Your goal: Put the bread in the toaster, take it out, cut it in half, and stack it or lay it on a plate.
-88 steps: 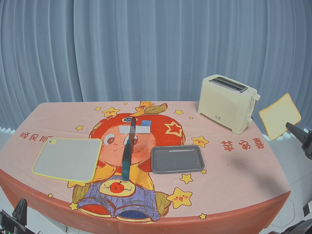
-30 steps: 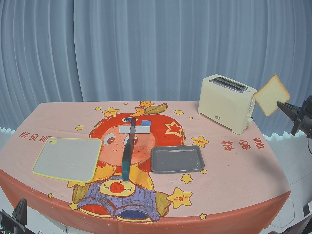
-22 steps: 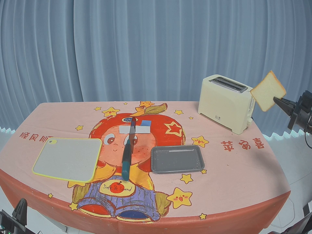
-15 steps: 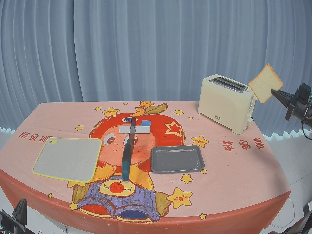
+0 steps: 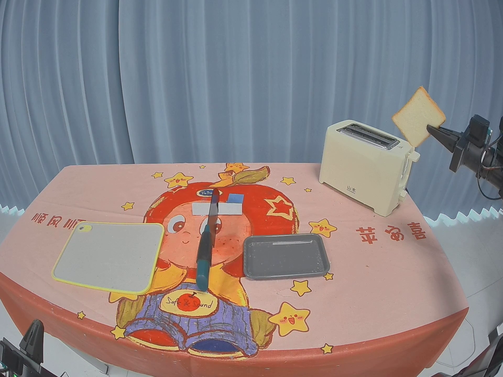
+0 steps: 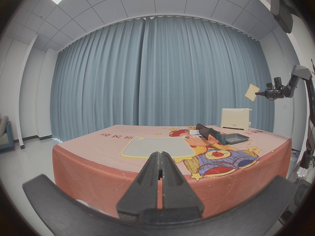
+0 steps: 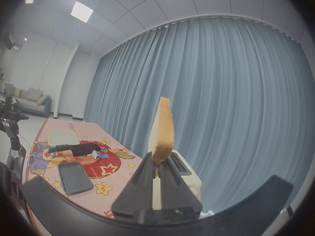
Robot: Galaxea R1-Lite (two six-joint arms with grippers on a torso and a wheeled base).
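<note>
From the head view, your right gripper (image 5: pixel 430 128) is raised beyond the far right corner of the surface (image 5: pixel 367 294), its fingers pinching one corner of the bread (image 5: pixel 418 115). The slice is in the air, tipped onto a corner, above the right end of the toaster (image 5: pixel 364 166), which stands at that far right corner with its slots facing up. The grey plate (image 5: pixel 285 256) lies right of the middle, toward the near edge. The knife (image 5: pixel 206 244) lies just beside it in the middle of the surface, blade toward the far edge and handle toward the near edge. The cutting board (image 5: pixel 109 256) lies flat by the near left corner, apart from the knife.

From the left wrist view, your left gripper (image 6: pixel 160 167) sits low outside the near left corner of the surface, fingers pressed together with nothing between them. Beyond it you can see the cutting board, the knife, the grey plate and the toaster, with the bread high above the toaster.

From the right wrist view, the fingers clamp the bread by its lower corner, edge-on and upright, with the toaster's slots below and just behind it.
</note>
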